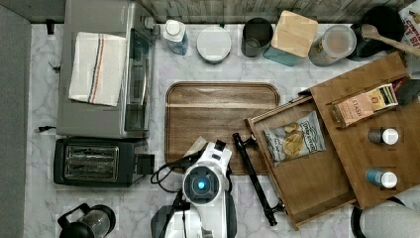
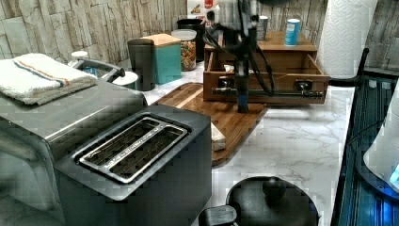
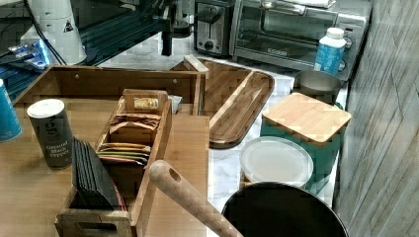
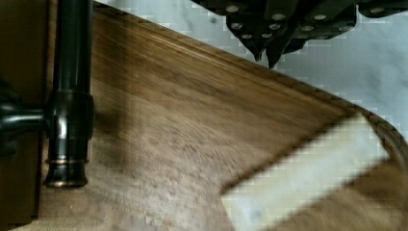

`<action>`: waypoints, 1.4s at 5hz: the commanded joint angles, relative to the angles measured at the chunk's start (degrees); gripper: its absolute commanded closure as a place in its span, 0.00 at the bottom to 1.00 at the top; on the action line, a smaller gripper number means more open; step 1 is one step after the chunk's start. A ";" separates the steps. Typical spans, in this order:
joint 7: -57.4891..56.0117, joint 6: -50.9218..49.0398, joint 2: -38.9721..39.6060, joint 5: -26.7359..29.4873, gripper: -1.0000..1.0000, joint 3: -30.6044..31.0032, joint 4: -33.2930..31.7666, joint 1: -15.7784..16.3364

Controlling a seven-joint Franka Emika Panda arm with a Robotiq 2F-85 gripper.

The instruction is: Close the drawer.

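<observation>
Drawer (image 1: 307, 178): you have it pulled well out from under the wooden shelf top (image 1: 376, 163), at the top view's right; shallow, medium brown, angled across the marble counter (image 1: 198, 64).
Handle (image 1: 253, 176): long black bar across the drawer's front, on two posts; one end of it lies over the serving tray's edge in the wrist view.
Drawer contents: one bag of chips (image 1: 293, 139), lying flat near the shelf end.
Gripper (image 4: 266, 53): your fingertips meet at a point with no gap and nothing held; they hang above the tray's rim, apart from the handle.
Arm (image 1: 205, 193): stands at the top view's lower middle, just left of the handle; in the left view it hangs in front of the drawer face.
Serving tray (image 1: 218, 109): darker wood, rounded corners, touching the drawer's front corner; a pale block (image 4: 308, 178) lies on it near the gripper.
Shelf top load: tea box (image 1: 364, 105), two bottles (image 1: 384, 136).
Nearby appliances: toaster (image 1: 94, 161), toaster oven (image 1: 106, 69) with a folded towel (image 1: 96, 67) on top.
</observation>
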 commanded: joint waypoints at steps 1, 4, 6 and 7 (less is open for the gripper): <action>-3.96 7.10 -1.90 -6.64 1.00 -3.82 -8.23 -2.90; -12.33 4.29 1.44 -7.09 1.00 -10.96 -3.23 -5.16; -17.44 1.79 4.99 -6.79 1.00 -15.69 0.62 -6.00; -18.78 -1.73 3.55 -6.82 1.00 -15.76 1.93 -7.83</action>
